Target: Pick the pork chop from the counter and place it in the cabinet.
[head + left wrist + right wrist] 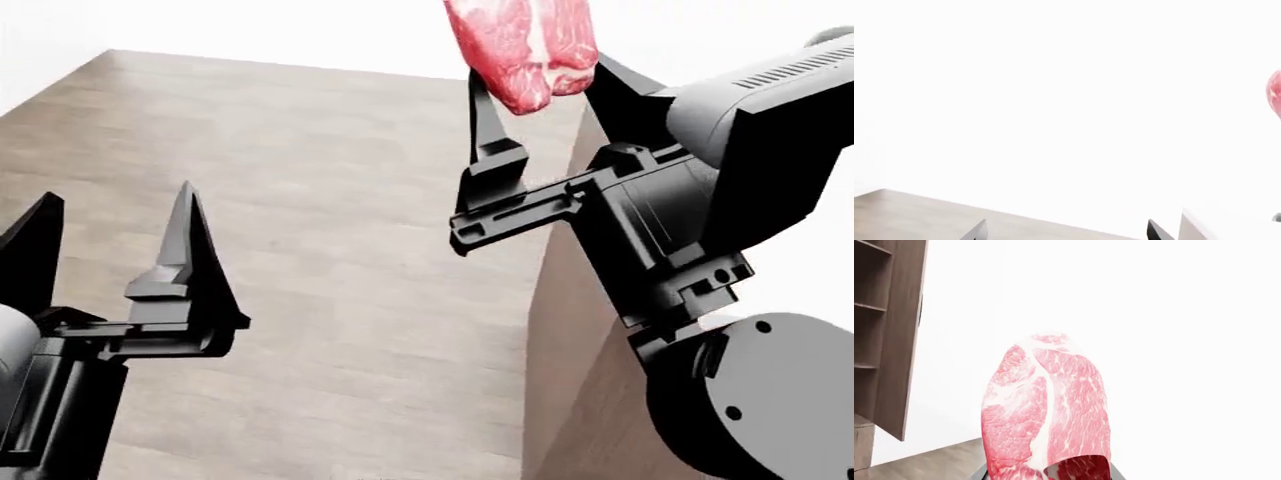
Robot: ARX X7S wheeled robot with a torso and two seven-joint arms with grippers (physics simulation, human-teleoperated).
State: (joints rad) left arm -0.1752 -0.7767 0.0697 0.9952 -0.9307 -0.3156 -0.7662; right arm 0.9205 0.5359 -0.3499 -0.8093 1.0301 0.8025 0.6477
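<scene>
My right gripper (547,95) is shut on the pork chop (523,45), a glossy pinkish-red marbled slab held up in the air at the top of the head view. In the right wrist view the pork chop (1047,410) fills the middle, standing up from between the jaws. It also shows at the edge of the left wrist view as a pink sliver (1274,92). The cabinet (901,340), brown wood-grain with dark open shelves, stands off to one side in the right wrist view, well apart from the meat. My left gripper (114,240) hangs open and empty, low on the left.
A dark brown wood-grain panel of the counter (567,340) rises under my right arm. Grey-brown plank floor (334,200) spreads below both grippers. White wall lies behind. The left wrist view shows mostly white, with a strip of floor (914,215).
</scene>
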